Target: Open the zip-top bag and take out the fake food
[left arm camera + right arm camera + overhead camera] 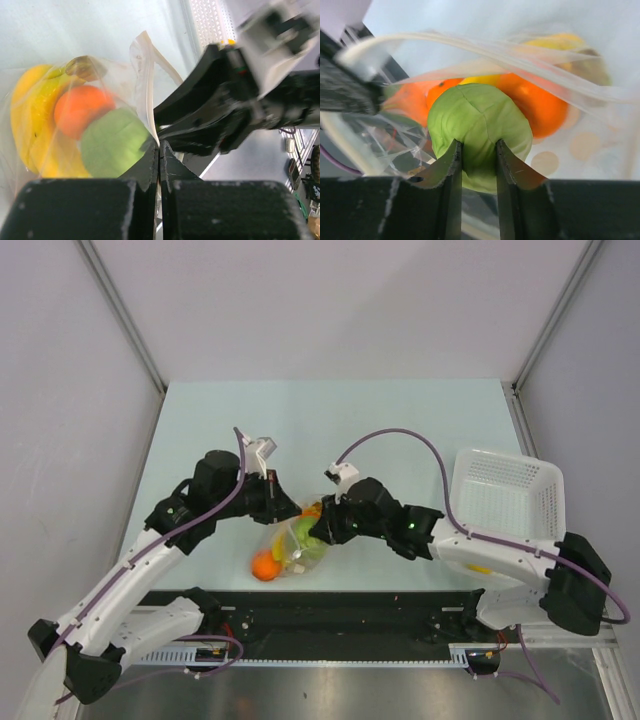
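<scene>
Left gripper (159, 148) clenched on zip-top bag (142, 75); right gripper (478, 146) pinching cabbage (477, 112); other fake food (540, 107) half-hidden.

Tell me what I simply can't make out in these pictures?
- Top view: the zip-top bag's mouth, hidden under the left arm and right arm.
- Left wrist view: the banana bunch, partly behind the orange; the right arm is blurred.
- Top view: a yellow spot in the white basket, too small, partly under the right arm.
</scene>
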Robot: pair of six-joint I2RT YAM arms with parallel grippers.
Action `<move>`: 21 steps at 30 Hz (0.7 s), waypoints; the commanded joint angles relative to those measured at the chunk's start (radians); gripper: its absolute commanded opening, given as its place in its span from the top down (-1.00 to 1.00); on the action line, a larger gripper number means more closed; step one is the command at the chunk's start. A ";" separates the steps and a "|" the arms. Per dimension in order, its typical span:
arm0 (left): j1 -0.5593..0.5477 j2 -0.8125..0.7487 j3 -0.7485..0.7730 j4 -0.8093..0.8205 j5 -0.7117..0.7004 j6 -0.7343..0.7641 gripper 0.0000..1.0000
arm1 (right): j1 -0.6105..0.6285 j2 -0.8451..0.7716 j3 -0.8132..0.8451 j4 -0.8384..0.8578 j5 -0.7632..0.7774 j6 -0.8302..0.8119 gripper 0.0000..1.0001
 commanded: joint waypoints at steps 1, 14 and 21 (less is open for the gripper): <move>-0.003 -0.025 -0.012 0.044 0.000 -0.010 1.00 | -0.014 -0.094 0.052 -0.053 0.072 0.019 0.83; -0.003 0.000 -0.031 0.066 -0.052 -0.014 1.00 | -0.042 -0.295 0.257 -0.347 0.274 -0.002 0.86; -0.005 0.046 -0.005 0.078 -0.023 -0.004 1.00 | -0.201 -0.459 0.285 -0.626 0.587 0.077 0.85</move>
